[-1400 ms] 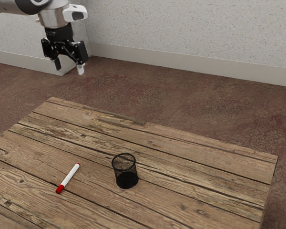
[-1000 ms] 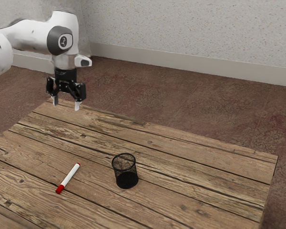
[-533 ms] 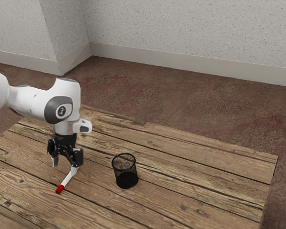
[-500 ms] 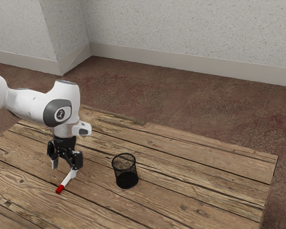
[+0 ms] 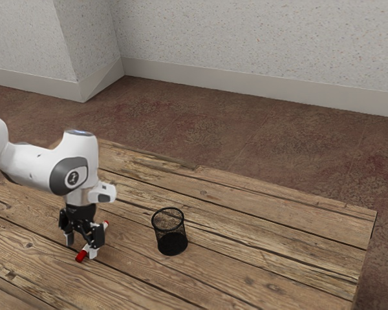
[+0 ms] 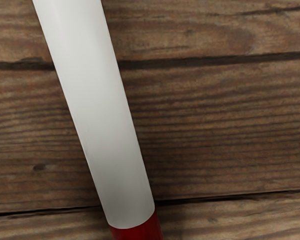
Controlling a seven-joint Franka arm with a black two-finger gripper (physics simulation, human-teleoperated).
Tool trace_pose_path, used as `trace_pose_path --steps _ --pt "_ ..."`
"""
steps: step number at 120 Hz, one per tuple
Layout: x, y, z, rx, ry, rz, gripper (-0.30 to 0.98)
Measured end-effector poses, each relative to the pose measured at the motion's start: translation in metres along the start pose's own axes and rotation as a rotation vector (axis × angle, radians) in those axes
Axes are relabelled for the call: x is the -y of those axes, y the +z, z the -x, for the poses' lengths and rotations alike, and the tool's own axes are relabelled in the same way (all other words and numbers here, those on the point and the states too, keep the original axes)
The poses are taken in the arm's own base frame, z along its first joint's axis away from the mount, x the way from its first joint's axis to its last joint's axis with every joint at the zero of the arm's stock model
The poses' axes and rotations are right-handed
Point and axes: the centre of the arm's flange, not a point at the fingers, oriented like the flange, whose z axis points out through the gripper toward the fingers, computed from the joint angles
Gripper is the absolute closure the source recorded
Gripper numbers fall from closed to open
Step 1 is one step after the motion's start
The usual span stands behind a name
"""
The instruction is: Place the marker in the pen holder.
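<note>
Exterior view: black two-finger gripper [image 5: 81,247] spread wide, empty, astride slim white red-capped marker [image 6: 97,115]; I'd centre, then squeeze squarely.

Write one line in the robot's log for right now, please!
jaws: open, low over marker | marker: lying on table, not gripped | holder: upright, empty | next: probably grip marker

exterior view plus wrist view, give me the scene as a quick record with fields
item: marker, white with red ends
item place: lying on the wooden table
target: pen holder, black mesh, upright
target contents: none seen
claw: open, low at the marker, its fingers apart
task state: marker not yet in the pen holder
</note>
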Motion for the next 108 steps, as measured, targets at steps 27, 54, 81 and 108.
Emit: trace_pose_path --steps 27,54,81,108 --pt "0.001 0.007 -0.002 -0.003 0.017 0.000 0.08" --pt "0.002 0.007 -0.003 -0.010 0.028 -0.001 0.42" --pt "0.003 0.008 -0.002 -0.013 0.031 -0.003 0.67" --pt "0.001 -0.004 -0.002 -0.037 0.026 -0.019 0.76"
